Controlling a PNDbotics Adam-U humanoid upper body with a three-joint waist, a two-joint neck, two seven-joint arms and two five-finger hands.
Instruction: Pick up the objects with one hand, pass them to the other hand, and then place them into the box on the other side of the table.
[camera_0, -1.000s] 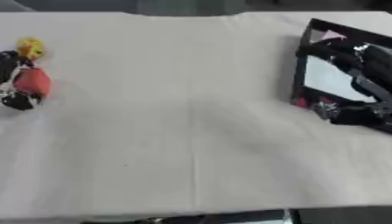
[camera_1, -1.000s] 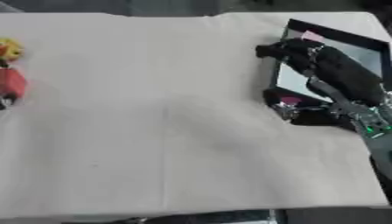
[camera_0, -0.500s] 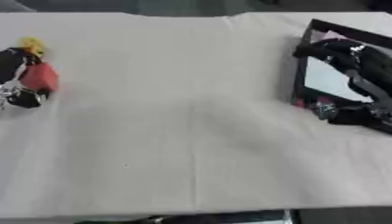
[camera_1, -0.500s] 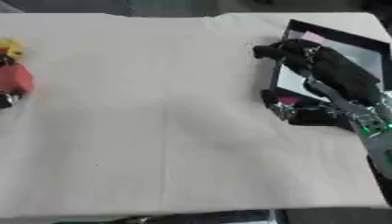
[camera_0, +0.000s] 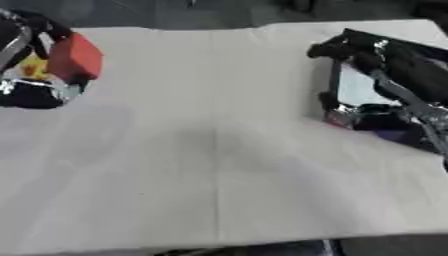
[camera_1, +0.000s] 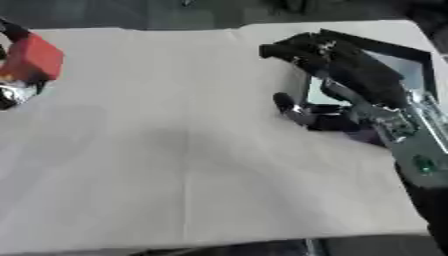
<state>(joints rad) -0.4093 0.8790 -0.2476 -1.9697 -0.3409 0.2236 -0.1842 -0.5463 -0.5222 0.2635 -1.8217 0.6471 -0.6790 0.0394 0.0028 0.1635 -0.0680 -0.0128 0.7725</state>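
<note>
My left hand (camera_0: 24, 75) is at the table's far left edge, its fingers curled round a red block-like object (camera_0: 75, 56) that it holds above the cloth. A small yellow thing (camera_0: 33, 67) shows just behind that hand. On the right side stands the black box (camera_1: 394, 50) with a pale inside. My right hand (camera_1: 346, 67) hovers over the box's near-left corner, fingers stretched towards the left and thumb (camera_1: 284, 102) hanging down, holding nothing.
A cream cloth (camera_0: 210, 150) covers the table between the two hands. The table's front edge runs along the bottom of the view, with dark floor beyond the far edge.
My left hand has lifted the red object higher and a little towards the middle. My right hand has reached slightly left over the box's edge. The view itself has also shifted a bit.
</note>
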